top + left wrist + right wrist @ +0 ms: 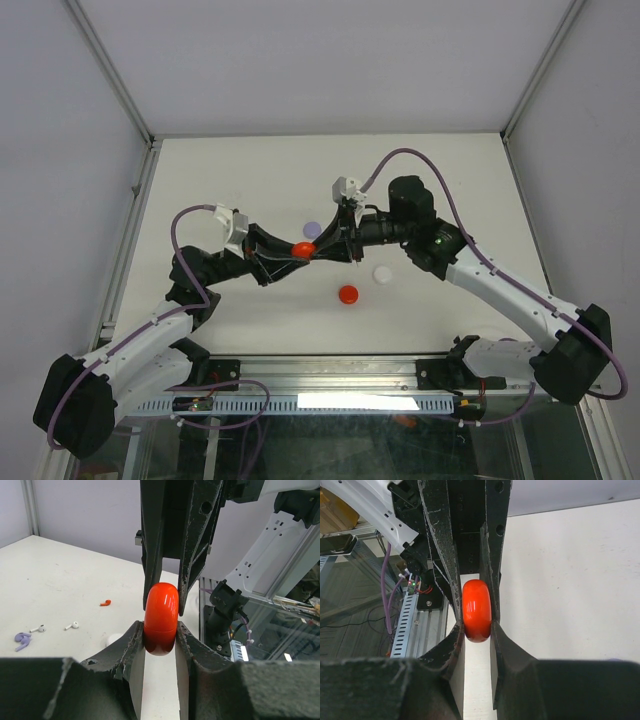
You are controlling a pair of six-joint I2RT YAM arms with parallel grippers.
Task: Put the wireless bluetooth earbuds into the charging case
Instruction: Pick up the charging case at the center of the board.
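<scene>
A red charging case [303, 249] hangs above the white counter [250, 170], pinched from opposite ends by the left fingers [131, 652] and right fingers [454, 647]. Tiny earbuds [71, 626] lie scattered on the counter.

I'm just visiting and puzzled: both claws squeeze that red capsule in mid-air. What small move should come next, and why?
Probably the left gripper should loosen slightly and re-grip the red charging case while the right gripper holds it, before the case is opened: the case looks shut, and the red earbud lies on the table.
</scene>
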